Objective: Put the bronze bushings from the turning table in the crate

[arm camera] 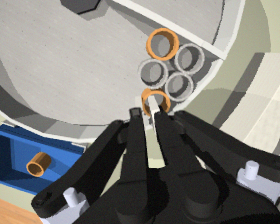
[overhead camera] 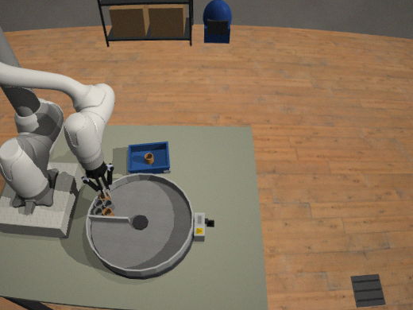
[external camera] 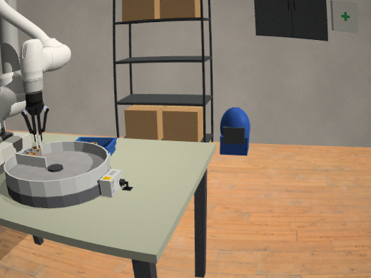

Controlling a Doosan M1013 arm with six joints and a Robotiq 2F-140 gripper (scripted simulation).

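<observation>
The turning table (overhead camera: 155, 242) (external camera: 73, 165) (arm camera: 75, 70) is a round grey tray with a raised wall. Against its divider stand three steel bushings and two bronze ones. One bronze bushing (overhead camera: 108, 211) (arm camera: 162, 31) stands beside the divider. The other bronze bushing (arm camera: 145, 93) is at the outer end of the group, near the wall. My gripper (overhead camera: 105, 193) (external camera: 38, 147) (arm camera: 145, 104) is shut on this one's rim, one fingertip inside and one outside; the fingertips partly hide it. A third bronze bushing (overhead camera: 148, 160) (arm camera: 41, 162) is in the blue crate (overhead camera: 162, 154) (external camera: 111, 147) (arm camera: 10, 162).
The divider (overhead camera: 111, 218) (external camera: 32, 160) runs from the hub (overhead camera: 140, 222) (external camera: 55, 167) to the wall. A grey box (overhead camera: 199, 226) (external camera: 110, 183) with a yellow label is attached to the turning table's side. The crate lies just behind the turning table.
</observation>
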